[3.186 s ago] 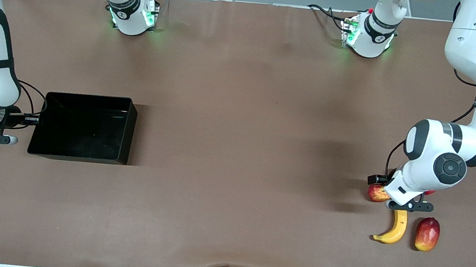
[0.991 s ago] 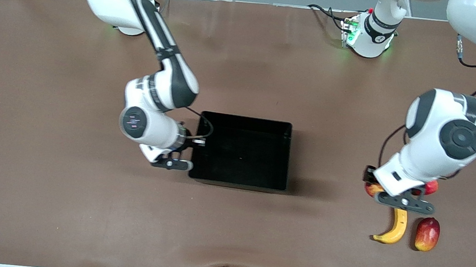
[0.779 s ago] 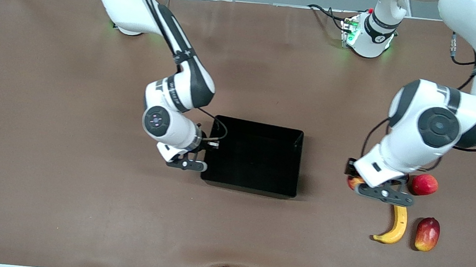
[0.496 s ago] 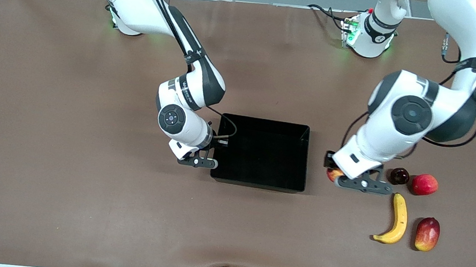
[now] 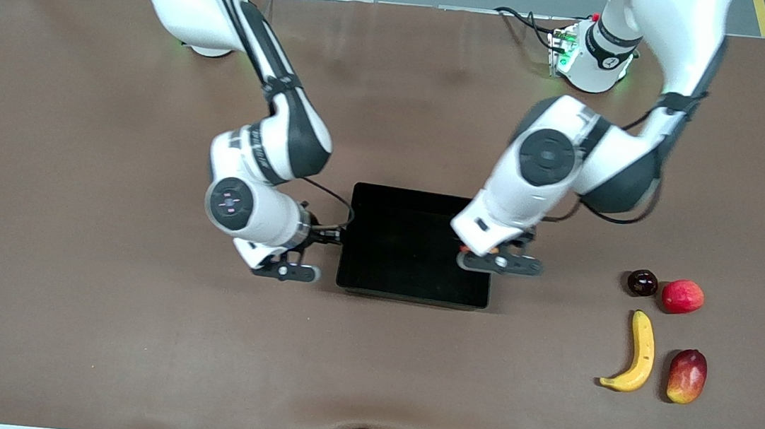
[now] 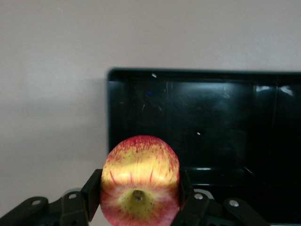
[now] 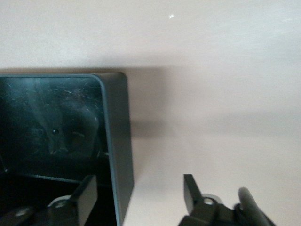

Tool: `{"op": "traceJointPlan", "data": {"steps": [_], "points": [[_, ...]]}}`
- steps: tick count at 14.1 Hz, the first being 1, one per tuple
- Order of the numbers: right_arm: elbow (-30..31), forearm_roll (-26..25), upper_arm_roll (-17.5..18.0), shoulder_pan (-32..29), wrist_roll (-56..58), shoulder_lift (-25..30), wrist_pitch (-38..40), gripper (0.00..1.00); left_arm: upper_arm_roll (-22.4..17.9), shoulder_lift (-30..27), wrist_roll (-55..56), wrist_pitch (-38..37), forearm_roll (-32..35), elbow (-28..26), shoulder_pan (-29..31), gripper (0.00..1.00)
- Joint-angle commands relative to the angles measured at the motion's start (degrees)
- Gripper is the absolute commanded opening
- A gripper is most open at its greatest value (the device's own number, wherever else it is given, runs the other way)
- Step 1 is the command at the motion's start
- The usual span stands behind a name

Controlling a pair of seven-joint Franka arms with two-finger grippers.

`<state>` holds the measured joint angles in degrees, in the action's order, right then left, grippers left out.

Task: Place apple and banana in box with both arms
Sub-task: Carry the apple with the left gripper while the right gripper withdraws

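The black box (image 5: 407, 252) sits at the table's middle. My left gripper (image 5: 497, 261) is shut on the red-and-yellow apple (image 5: 465, 250) and holds it over the box's edge toward the left arm's end. In the left wrist view the apple (image 6: 139, 174) sits between the fingers of my left gripper (image 6: 139, 193), with the box (image 6: 211, 117) below. My right gripper (image 5: 285, 271) is open and empty beside the box's wall toward the right arm's end. In the right wrist view that wall (image 7: 120, 141) shows between the spread fingers of my right gripper (image 7: 140, 186). The yellow banana (image 5: 636, 362) lies on the table near the left arm's end.
A red-yellow mango (image 5: 687, 376) lies beside the banana. A smooth red fruit (image 5: 682, 296) and a small dark fruit (image 5: 642, 282) sit just farther from the front camera than the banana. Bare brown table surrounds the box.
The right gripper dragged the box from the right arm's end to the table's middle, then opened and backed off. The left gripper lifted the apple and carried it over the box's edge.
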<state>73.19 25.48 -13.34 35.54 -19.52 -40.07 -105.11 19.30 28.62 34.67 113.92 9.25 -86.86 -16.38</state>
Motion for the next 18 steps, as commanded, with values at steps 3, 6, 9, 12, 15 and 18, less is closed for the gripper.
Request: {"op": "traceJointPlan", "data": {"steps": [3, 6, 9, 12, 15, 18], "points": [[-8.2, 0.4, -7.6, -4.7, 1.6, 1.5, 13.8, 1.00, -0.2, 6.7, 1.2, 3.8, 1.3, 1.6, -1.7, 0.00], [-8.2, -2.5, -12.8, -6.0, 5.8, 5.6, 16.0, 1.00, -0.4, 10.1, 1.6, 4.0, 1.9, 1.6, -2.5, 0.00], [-8.1, -3.3, -17.1, -6.0, 6.0, 8.9, 16.3, 1.00, -0.3, 11.9, 2.3, 4.6, 1.3, 0.7, -2.5, 0.00], [-7.7, -5.0, -20.5, -6.1, 16.0, 11.9, 18.8, 1.00, -0.3, 11.9, 3.0, 4.6, 1.6, -2.0, -2.6, 0.00], [-6.1, -5.8, -24.3, -5.7, 18.3, 14.9, 22.8, 1.00, -0.4, 12.7, 3.6, 4.6, 1.8, -2.3, -3.4, 0.05], [0.6, -12.8, -24.7, -3.6, 18.2, 21.4, 21.6, 1.00, -0.6, 12.0, 3.6, 3.9, 1.9, -1.8, -3.4, 1.00]]}}
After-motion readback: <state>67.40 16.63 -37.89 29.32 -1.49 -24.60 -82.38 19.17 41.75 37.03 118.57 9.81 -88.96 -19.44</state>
